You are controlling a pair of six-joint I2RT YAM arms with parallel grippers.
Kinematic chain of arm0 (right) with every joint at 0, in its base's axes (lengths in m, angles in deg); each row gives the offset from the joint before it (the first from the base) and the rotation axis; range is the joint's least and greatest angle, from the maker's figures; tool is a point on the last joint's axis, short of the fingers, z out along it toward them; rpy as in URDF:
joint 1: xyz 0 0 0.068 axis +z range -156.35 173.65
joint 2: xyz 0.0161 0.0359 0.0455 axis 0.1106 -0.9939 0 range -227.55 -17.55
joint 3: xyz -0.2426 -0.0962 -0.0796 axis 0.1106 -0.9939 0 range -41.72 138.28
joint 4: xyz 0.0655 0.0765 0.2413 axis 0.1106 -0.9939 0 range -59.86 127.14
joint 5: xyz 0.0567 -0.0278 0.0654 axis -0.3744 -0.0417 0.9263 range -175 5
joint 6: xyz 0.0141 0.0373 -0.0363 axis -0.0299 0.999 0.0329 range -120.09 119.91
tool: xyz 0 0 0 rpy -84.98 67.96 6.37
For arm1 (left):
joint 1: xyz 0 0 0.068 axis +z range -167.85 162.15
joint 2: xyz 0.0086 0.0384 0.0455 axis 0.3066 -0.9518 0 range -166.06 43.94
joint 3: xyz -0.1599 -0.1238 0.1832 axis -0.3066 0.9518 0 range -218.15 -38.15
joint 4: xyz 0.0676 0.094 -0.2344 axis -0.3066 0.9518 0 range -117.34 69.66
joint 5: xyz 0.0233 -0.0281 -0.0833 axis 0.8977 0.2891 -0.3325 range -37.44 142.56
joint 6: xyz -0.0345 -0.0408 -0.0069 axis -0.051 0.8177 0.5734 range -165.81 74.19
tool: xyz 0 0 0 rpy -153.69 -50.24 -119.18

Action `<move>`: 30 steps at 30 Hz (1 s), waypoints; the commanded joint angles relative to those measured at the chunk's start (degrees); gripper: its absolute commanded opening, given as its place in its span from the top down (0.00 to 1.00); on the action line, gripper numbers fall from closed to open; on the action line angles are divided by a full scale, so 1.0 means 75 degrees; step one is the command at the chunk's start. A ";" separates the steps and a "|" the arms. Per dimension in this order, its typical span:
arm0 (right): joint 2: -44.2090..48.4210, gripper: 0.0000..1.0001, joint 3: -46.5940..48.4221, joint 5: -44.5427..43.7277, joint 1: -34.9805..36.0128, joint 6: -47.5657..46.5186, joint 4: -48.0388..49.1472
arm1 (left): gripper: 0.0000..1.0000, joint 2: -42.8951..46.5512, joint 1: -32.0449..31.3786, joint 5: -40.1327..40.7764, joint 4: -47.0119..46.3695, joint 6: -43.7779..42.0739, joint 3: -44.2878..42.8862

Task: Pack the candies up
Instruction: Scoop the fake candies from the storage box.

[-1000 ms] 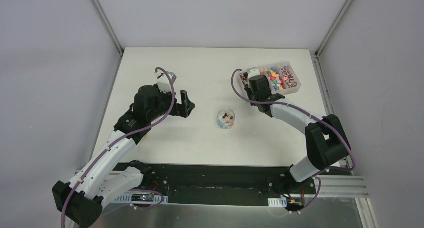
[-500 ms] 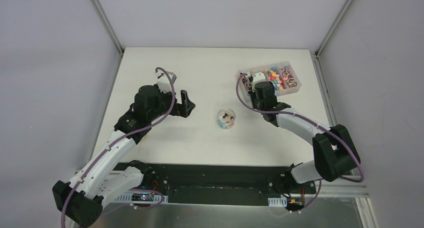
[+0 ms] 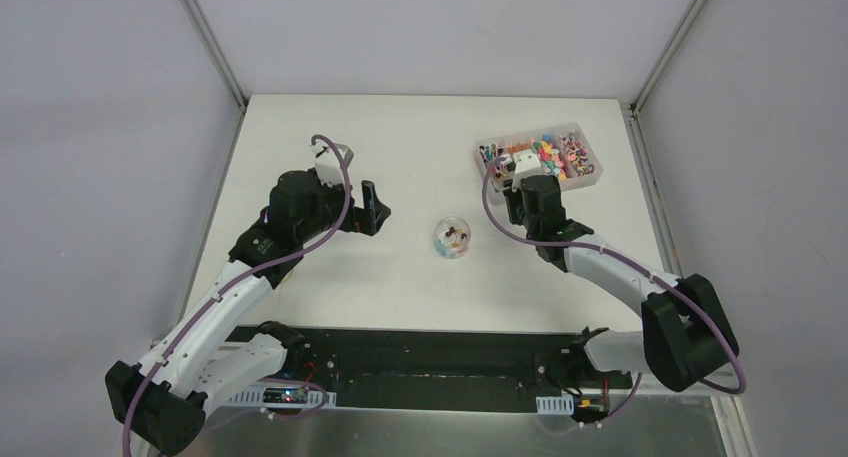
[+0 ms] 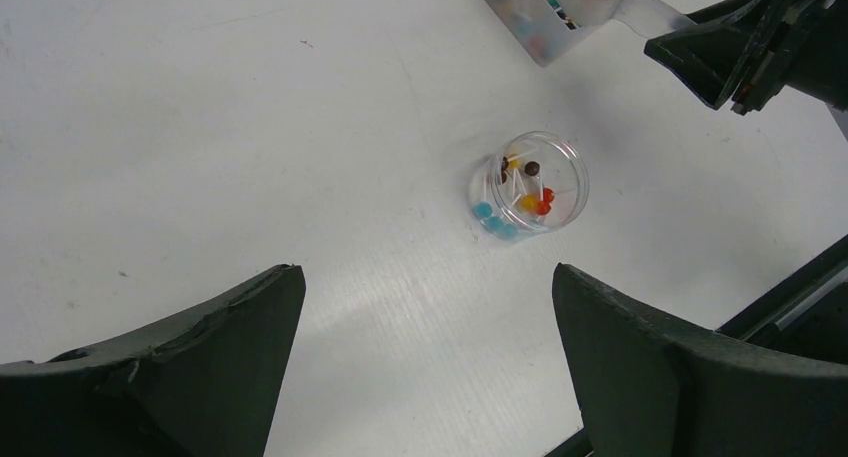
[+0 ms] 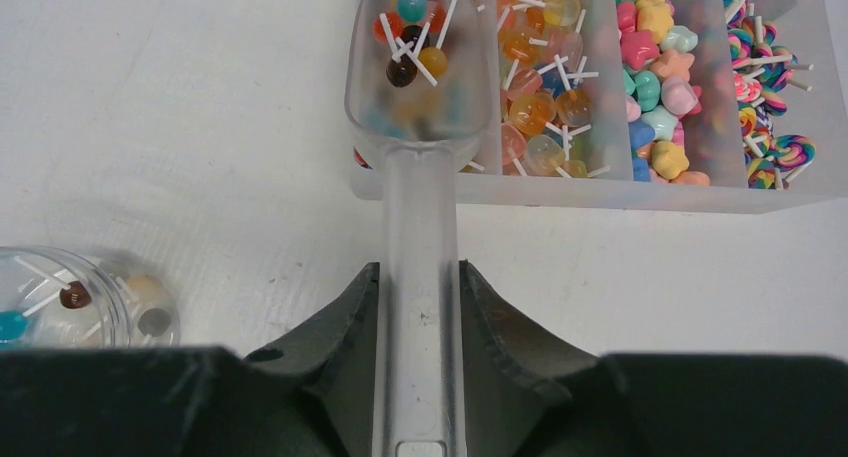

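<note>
Candies fill the scoop; my right jaws clamp its handle, left jaws wide, empty. Next, probably: carry to jar, left of those jaws, and tip.

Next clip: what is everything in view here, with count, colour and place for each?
white table: one, white, under everything.
clear plastic compartment tray: one, clear, far right of the table.
candies in the tray: many, multicoloured, spread across the compartments.
clear plastic scoop: one, clear, bowl at the tray's left end.
candies in the scoop: several; red, blue, brown, orange; on white sticks.
small round clear jar: one, clear, table centre.
candies in the jar: a few; blue, orange, red, brown.
left gripper: one, black, open, left of the jar.
right gripper: one, black, shut on the scoop's handle.
</note>
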 commanded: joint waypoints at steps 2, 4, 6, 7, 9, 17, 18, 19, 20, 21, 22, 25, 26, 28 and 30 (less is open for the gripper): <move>0.0774 1.00 -0.0435 0.0050 -0.0034 0.0033 0.0795 | 0.01 0.0009 -0.0091 0.0143 -0.0169 -0.0112 -0.0011; 0.1013 1.00 -0.0623 0.0088 -0.0040 0.0017 0.0926 | 0.01 0.0011 -0.0091 0.0154 -0.0169 -0.0111 -0.0011; 0.1284 1.00 -0.0816 0.0152 -0.0042 0.0014 0.1069 | 0.01 0.0029 -0.0091 0.0159 -0.0172 -0.0111 -0.0001; 0.1417 1.00 -0.0915 0.0189 -0.0043 -0.0005 0.1150 | 0.01 0.0027 -0.0091 0.0166 -0.0172 -0.0112 0.0000; 0.1680 1.00 -0.1096 0.0291 -0.0042 -0.0026 0.1278 | 0.01 0.0023 -0.0091 0.0166 -0.0169 -0.0112 0.0000; 0.2566 1.00 -0.1509 0.0454 -0.0042 -0.0158 0.1426 | 0.01 0.0054 -0.0090 0.0178 -0.0172 -0.0106 0.0000; 0.2679 1.00 -0.1539 0.0478 -0.0041 -0.0172 0.1442 | 0.01 0.0064 -0.0092 0.0188 -0.0172 -0.0109 0.0000; 0.2784 1.00 -0.1576 0.0492 -0.0038 -0.0179 0.1474 | 0.01 0.0058 -0.0097 0.0189 -0.0170 -0.0111 0.0000; 0.2921 1.00 -0.1614 0.0488 -0.0041 -0.0177 0.1507 | 0.01 0.0064 -0.0092 0.0198 -0.0169 -0.0109 0.0000; 0.3027 1.00 -0.1638 0.0504 -0.0038 -0.0192 0.1529 | 0.01 0.0074 -0.0091 0.0201 -0.0169 -0.0111 0.0000; 0.3122 1.00 -0.1657 0.0553 -0.0035 -0.0192 0.1542 | 0.01 0.0077 -0.0091 0.0201 -0.0172 -0.0112 0.0000; 0.3354 1.00 -0.1706 0.0725 -0.0042 -0.0245 0.1585 | 0.01 0.0076 -0.0091 0.0213 -0.0169 -0.0111 0.0000; 0.3419 1.00 -0.1729 0.0797 -0.0043 -0.0281 0.1615 | 0.01 0.0081 -0.0088 0.0222 -0.0169 -0.0112 0.0000; 0.3571 1.00 -0.1790 0.0968 -0.0043 -0.0363 0.1696 | 0.01 0.0095 -0.0091 0.0233 -0.0169 -0.0108 0.0001; 0.3661 1.00 -0.1807 0.1199 -0.0024 -0.0515 0.1717 | 0.01 0.0112 -0.0091 0.0238 -0.0170 -0.0112 0.0000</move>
